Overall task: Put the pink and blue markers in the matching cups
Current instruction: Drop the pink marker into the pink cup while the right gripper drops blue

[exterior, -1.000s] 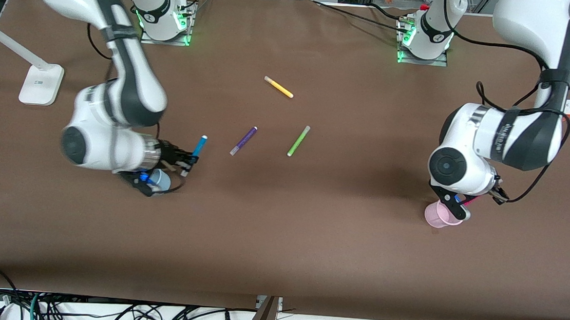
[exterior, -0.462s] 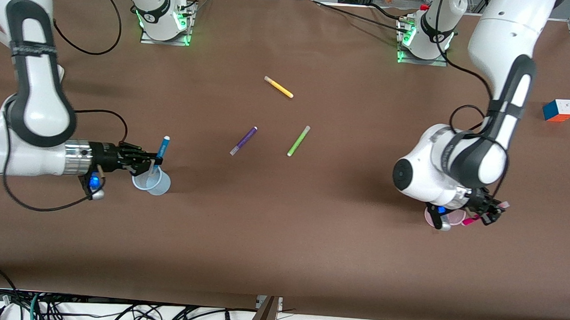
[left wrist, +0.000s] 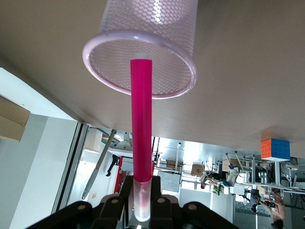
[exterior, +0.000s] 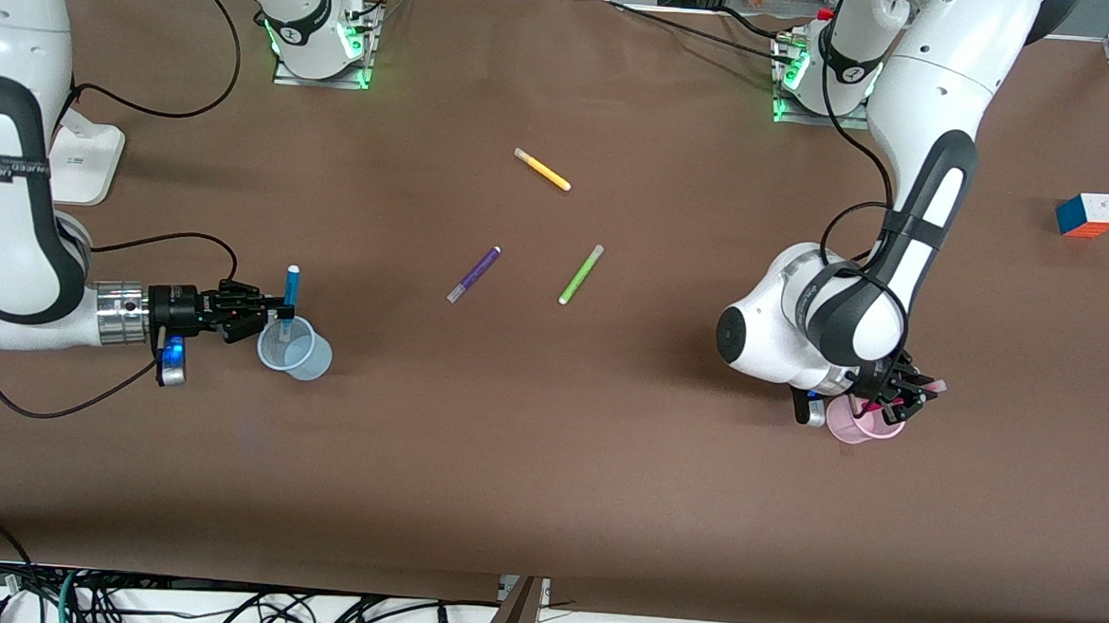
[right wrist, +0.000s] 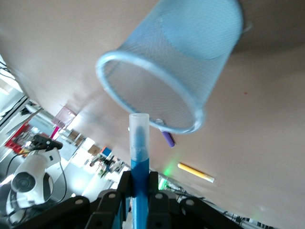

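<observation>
Left tool (exterior: 901, 398) clamped on magenta-pink marker (left wrist: 141, 119), now upright over pale pink mesh cup (exterior: 854, 425); right tool (exterior: 274, 314), gripping bright blue marker (exterior: 291, 287), now over pale blue mesh cup (exterior: 298, 350).

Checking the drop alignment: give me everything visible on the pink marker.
The pink marker is a slim magenta barrel with a whitish translucent end, which the left gripper is shut on. It points tip-first at the mouth of the pink cup, its tip at or just inside the rim. No contact with the cup can be made out.
</observation>
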